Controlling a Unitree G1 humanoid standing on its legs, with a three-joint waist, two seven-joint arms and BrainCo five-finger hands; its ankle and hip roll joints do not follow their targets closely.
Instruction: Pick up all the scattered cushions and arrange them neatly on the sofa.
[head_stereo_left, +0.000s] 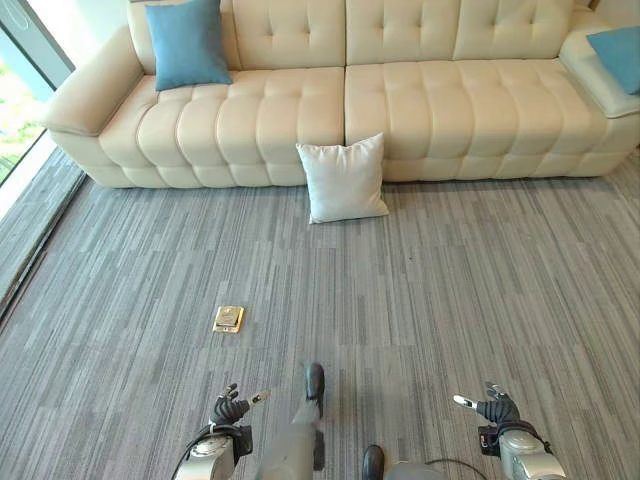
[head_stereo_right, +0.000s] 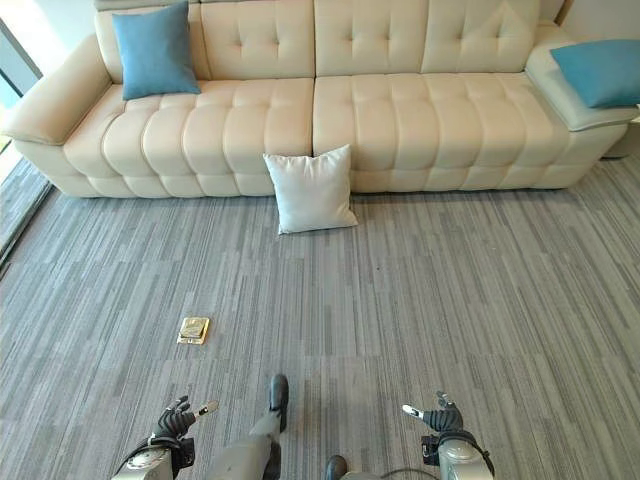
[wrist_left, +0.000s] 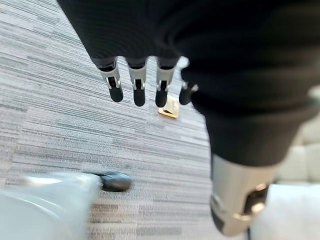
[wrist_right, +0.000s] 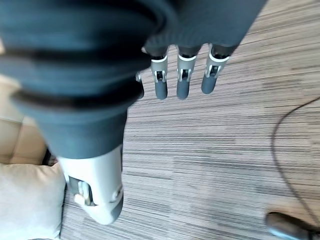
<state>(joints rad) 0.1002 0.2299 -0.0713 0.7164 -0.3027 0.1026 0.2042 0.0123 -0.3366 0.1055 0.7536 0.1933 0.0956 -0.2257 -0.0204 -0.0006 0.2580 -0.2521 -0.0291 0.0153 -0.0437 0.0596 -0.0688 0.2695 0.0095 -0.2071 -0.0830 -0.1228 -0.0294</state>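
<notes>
Closest to me, my left hand (head_stereo_left: 229, 408) hangs low over the carpet (head_stereo_left: 450, 290), fingers (wrist_left: 138, 90) straight and a little spread, nothing in them. My right hand (head_stereo_left: 496, 408) hangs low on the other side, its fingers (wrist_right: 182, 85) straight and loose as well, holding nothing. Both hands are well apart from any cushion.

Just ahead of my left hand, a small brass floor plate (head_stereo_left: 229, 319) sits flat in the grey striped carpet.

Further out, the white cushion (head_stereo_left: 343, 180) stands on the carpet, leaning back against the front of the sofa (head_stereo_left: 420, 90), right about where the two seat sections meet. It is off the seat, its lower edge on the floor.

Up on the sofa, one blue cushion (head_stereo_left: 187, 43) stands upright at my left end, propped against the backrest beside the armrest. At the far right end, a second blue cushion (head_stereo_right: 603, 72) lies on the sofa's corner section, tilted.

The sofa itself is cream, tufted, and spans the far side of the carpet.
</notes>
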